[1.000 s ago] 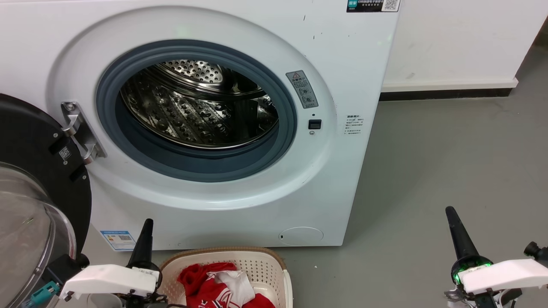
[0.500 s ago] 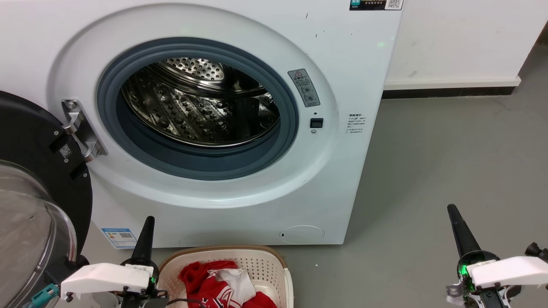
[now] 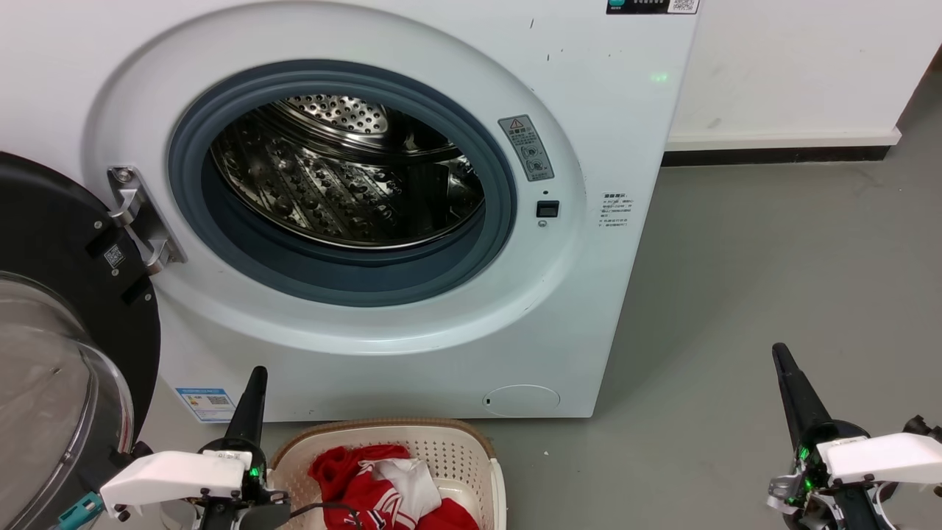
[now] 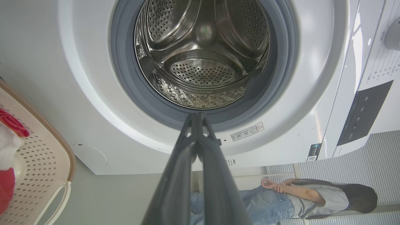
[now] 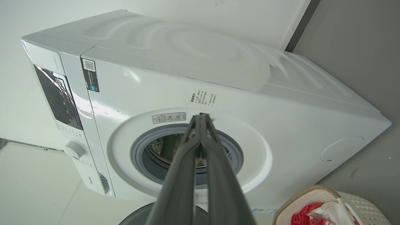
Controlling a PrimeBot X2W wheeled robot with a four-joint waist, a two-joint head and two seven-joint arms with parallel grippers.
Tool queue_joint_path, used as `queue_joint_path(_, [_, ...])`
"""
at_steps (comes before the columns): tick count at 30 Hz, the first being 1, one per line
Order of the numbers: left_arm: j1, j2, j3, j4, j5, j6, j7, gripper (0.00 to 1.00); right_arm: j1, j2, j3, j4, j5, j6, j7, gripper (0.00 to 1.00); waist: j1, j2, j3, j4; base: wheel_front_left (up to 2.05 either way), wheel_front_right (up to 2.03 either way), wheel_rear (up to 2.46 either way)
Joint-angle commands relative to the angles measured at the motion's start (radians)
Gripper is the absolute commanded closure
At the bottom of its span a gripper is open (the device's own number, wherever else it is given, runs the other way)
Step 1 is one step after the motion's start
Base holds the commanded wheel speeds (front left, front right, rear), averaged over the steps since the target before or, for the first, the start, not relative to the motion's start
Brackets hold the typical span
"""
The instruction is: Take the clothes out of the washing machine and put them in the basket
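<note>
Now little changed over last second: head camera shifted slightly, things themselves unmoved. Drum (image 3: pixel 346 184) of washing machine (image 3: pixel 589 110) bare, clothes (image 3: pixel 375 486) heaped in basket (image 3: pixel 449 430); task looks done. Left gripper (image 3: pixel 257 375) pressed closed, holding nothing; basket just beside its fingers, back from tips. Right gripper (image 3: pixel 780 355) likewise closed, empty, well apart from basket.

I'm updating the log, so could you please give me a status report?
Left gripper and right gripper shut, holding nothing. Clothes in the basket; washing machine drum bare steel. Door hangs open at left; porthole unobstructed.
</note>
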Motion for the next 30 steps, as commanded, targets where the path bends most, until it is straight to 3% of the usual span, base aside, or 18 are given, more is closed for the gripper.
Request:
queue_joint_path(1, [-0.025, 0.001, 0.003, 0.0, -0.021, -0.005, 0.006, 1.0, -0.018, -0.001, -0.003, 0.003, 0.026, 0.0, 0.003, 1.0, -0.0001, -0.0001, 0.001, 0.001, 0.0, 0.0, 0.0])
queue_joint_path(30, [-0.04, -0.014, 0.019, 0.023, -0.23, -0.019, 0.041, 1.0, -0.053, 0.006, -0.025, 0.059, 0.236, 0.0, 0.033, 1.0, -0.0001, -0.0001, 0.014, 0.01, 0.0, 0.0, 0.0])
